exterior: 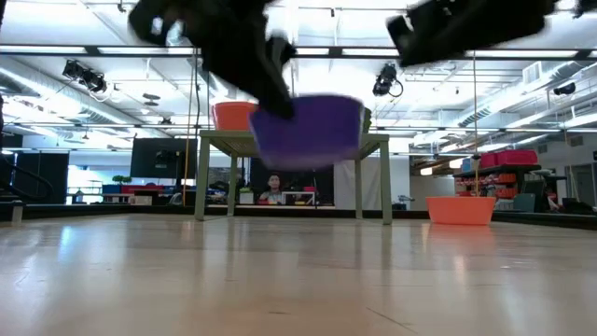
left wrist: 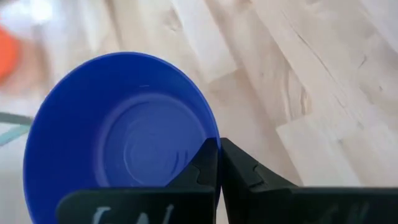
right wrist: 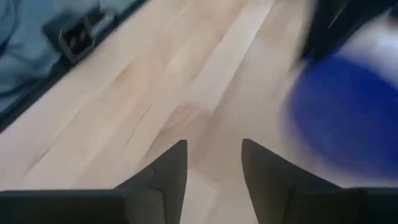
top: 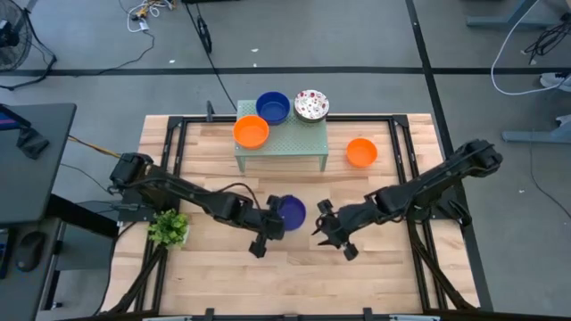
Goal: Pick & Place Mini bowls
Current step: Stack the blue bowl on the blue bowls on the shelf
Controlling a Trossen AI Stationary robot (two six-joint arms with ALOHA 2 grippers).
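My left gripper (top: 275, 219) (left wrist: 219, 149) is shut on a dark blue mini bowl (top: 291, 210) (exterior: 308, 129) (left wrist: 124, 143) over the middle of the table. My right gripper (top: 325, 225) (right wrist: 214, 158) is open just right of that bowl, which blurs past in its wrist view (right wrist: 348, 118), and touches nothing. On top of the mint-green stand (top: 281, 143) sit an orange bowl (top: 252, 132), a second blue bowl (top: 273, 107) and a white speckled bowl (top: 311, 104). Another orange bowl (top: 361, 152) (exterior: 460, 209) rests on the table right of the stand. My left gripper pinches the blue bowl's rim (left wrist: 212, 128) on the side nearest the arm, one finger (left wrist: 202, 171) inside the bowl and the other (left wrist: 245, 174) outside its wall. The fingers come from the table's left. The bowl is lifted clear of the table, opening upward.
A small green plant (top: 168, 228) stands near the table's left edge beside the left arm. A black frame (top: 401, 143) runs around the wooden top. Bare wood lies along the near side of the table (top: 294, 276).
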